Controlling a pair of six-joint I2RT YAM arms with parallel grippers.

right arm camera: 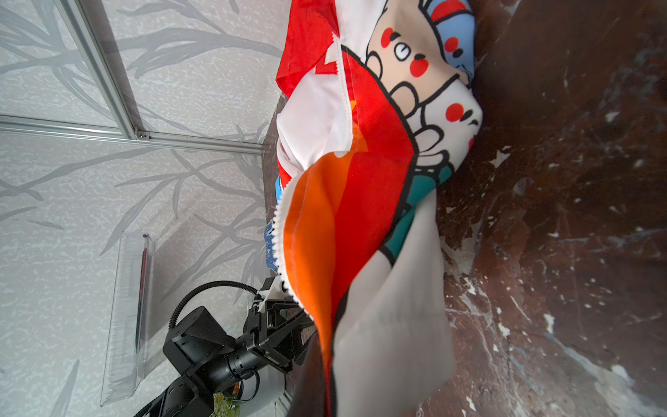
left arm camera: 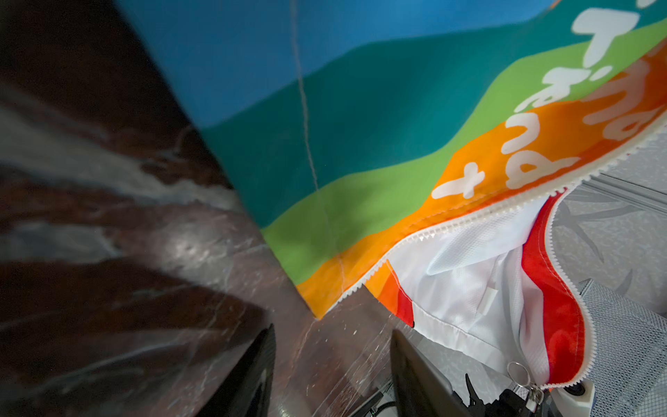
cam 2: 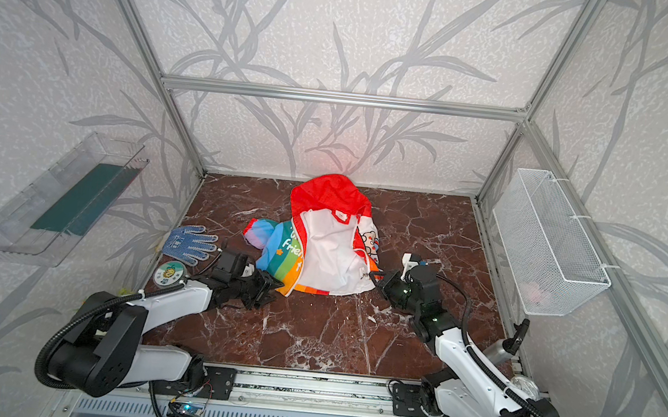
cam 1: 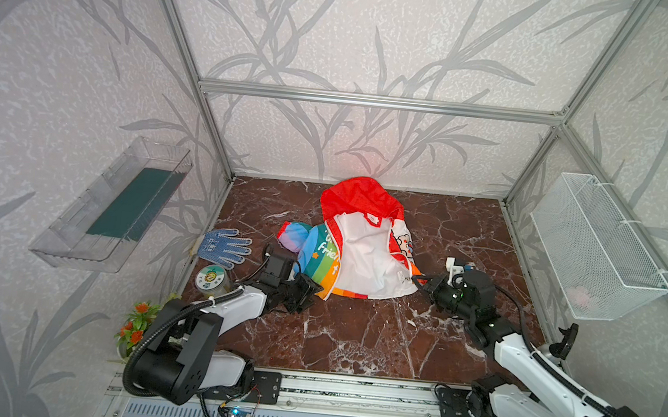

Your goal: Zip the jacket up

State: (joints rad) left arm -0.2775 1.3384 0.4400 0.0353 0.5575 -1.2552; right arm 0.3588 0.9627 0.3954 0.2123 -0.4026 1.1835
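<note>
Where the brown marble table runs toward the back wall, the jacket lies crumpled around the middle. Its front is open, white lining up, red hood at the far end. The right gripper is pinched tight on the jacket's near right edge. The left gripper has its fingers spread with nothing between them, just short of the rainbow hem corner. A blue dotted glove sits off to the left, and the zipper pull hangs right by the right gripper.
</note>
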